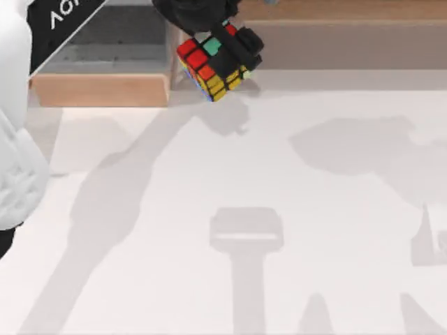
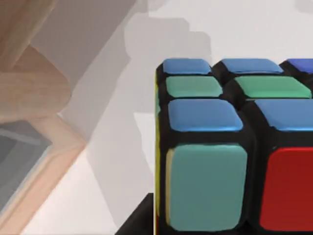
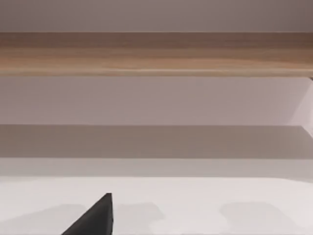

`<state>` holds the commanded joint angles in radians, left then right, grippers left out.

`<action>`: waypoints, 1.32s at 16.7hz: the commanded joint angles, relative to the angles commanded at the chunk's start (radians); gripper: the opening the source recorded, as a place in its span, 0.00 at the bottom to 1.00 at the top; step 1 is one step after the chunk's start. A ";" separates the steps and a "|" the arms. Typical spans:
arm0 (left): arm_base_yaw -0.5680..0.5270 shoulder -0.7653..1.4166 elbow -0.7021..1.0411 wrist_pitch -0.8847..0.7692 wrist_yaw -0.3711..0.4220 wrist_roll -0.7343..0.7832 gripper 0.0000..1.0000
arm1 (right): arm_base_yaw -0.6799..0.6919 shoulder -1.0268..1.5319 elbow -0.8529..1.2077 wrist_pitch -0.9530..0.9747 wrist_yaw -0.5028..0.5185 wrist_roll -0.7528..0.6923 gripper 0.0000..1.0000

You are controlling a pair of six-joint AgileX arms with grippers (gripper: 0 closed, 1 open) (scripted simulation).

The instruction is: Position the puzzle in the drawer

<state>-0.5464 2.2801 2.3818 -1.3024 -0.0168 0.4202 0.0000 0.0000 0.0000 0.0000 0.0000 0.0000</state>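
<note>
left gripper (image 1: 222, 52) clamped on the puzzle (image 1: 209, 66) – held tilted above the table (image 1: 279, 209) at the far edge, just right of the drawer (image 1: 101, 89), open at far left, beside its right corner. right gripper's fingers: cannot tell.

Readable text: one item.

1. White capital letters on a black band (image 1: 59, 21) of the left arm (image 1: 14, 105), seen from above, at the far left, well to the left of the left gripper (image 1: 227, 52) that holds the puzzle (image 1: 209, 66). The letters run slantwise and are cut off by the edge; what shows looks like the start of "AG", not fully legible.

Puzzle stickers: plain colours, no letters or numbers. Drawer (image 1: 101, 89) front: no label.
</note>
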 joint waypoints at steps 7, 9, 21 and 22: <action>0.482 0.098 0.238 -0.330 0.014 -0.036 0.00 | 0.000 0.000 0.000 0.000 0.000 0.000 1.00; 0.615 0.132 0.329 -0.369 0.013 -0.044 0.00 | 0.000 0.000 0.000 0.000 0.000 0.000 1.00; 0.880 0.491 0.520 -0.398 0.037 -0.058 0.00 | 0.000 0.000 0.000 0.000 0.000 0.000 1.00; 0.880 0.491 0.520 -0.398 0.037 -0.058 0.00 | 0.000 0.000 0.000 0.000 0.000 0.000 1.00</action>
<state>0.3337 2.7708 2.9016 -1.7006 0.0201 0.3624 0.0000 0.0000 0.0000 0.0000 0.0000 0.0000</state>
